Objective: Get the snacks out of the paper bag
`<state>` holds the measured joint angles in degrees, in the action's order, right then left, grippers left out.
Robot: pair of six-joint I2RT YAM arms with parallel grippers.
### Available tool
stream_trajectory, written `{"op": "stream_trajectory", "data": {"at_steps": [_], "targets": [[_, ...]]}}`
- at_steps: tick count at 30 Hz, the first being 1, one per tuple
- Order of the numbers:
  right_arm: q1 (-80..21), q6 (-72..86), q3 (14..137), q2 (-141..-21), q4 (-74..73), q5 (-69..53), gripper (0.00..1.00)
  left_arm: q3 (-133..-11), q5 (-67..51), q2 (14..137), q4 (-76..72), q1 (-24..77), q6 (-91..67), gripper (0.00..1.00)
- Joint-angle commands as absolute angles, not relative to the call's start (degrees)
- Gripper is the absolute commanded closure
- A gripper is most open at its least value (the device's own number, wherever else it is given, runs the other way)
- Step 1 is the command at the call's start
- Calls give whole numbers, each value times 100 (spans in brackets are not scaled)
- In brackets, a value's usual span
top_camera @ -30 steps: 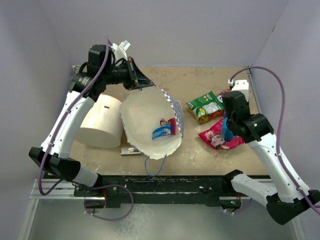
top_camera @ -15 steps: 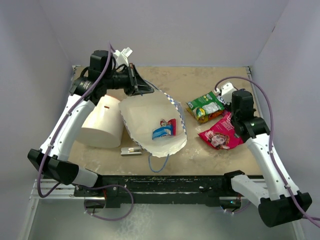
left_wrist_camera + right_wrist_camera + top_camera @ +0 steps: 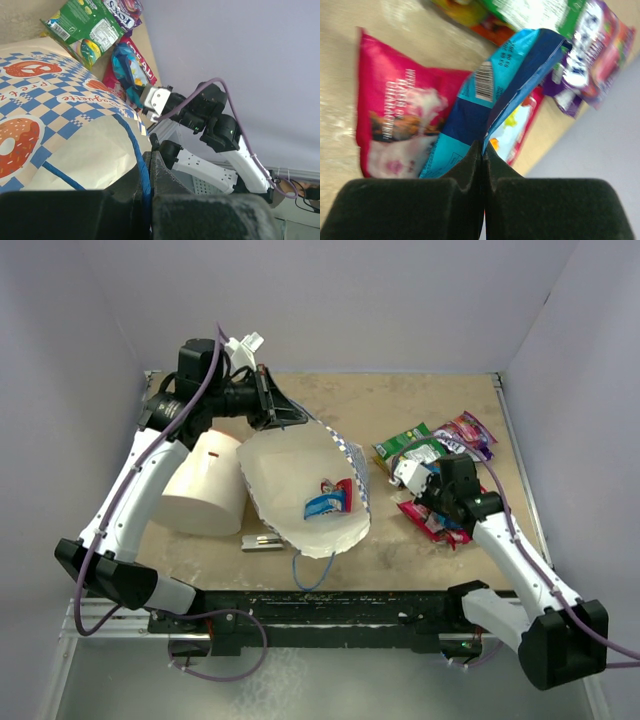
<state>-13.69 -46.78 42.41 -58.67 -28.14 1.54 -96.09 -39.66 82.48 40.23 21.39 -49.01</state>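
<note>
The paper bag (image 3: pixel 290 475) lies open at the table's middle, with a blue and a red snack packet (image 3: pixel 328 498) inside. My left gripper (image 3: pixel 285 412) is shut on the bag's blue string handle (image 3: pixel 142 167) at the far rim and holds the mouth open. My right gripper (image 3: pixel 437 492) is shut on a blue packet (image 3: pixel 490 95), low over the snack pile to the right of the bag. That pile holds a pink packet (image 3: pixel 440 522), a green packet (image 3: pixel 410 450) and a purple packet (image 3: pixel 466 430). The top view mostly hides the blue packet under the gripper.
A plain white cylinder (image 3: pixel 200 485) stands against the bag's left side. A small grey metal clip (image 3: pixel 262 542) lies in front of the bag. The bag's second blue handle (image 3: pixel 310 575) hangs near the front edge. Walls close in on three sides.
My right arm swung back from the far right and lowered over the snack pile, still holding the blue packet. The purple packet now shows. My left arm barely moved.
</note>
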Motion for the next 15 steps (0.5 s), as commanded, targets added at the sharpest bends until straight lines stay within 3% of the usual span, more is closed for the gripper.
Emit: {"op": "stream_trajectory", "data": {"at_steps": [1, 7, 15], "targets": [[-1453, -4594, 3687, -5381, -2317, -491, 83, -9937, -3777, 8161, 3796, 2099, -5038, 100], [-1469, -4539, 3611, -4606, -2643, -526, 51, -10340, -3621, 8330, 3774, 2074, -4878, 100], [-1467, -4016, 4690, -4547, -3318, -797, 36, -11287, -3523, 8905, 3677, 2014, -4644, 100]]}}
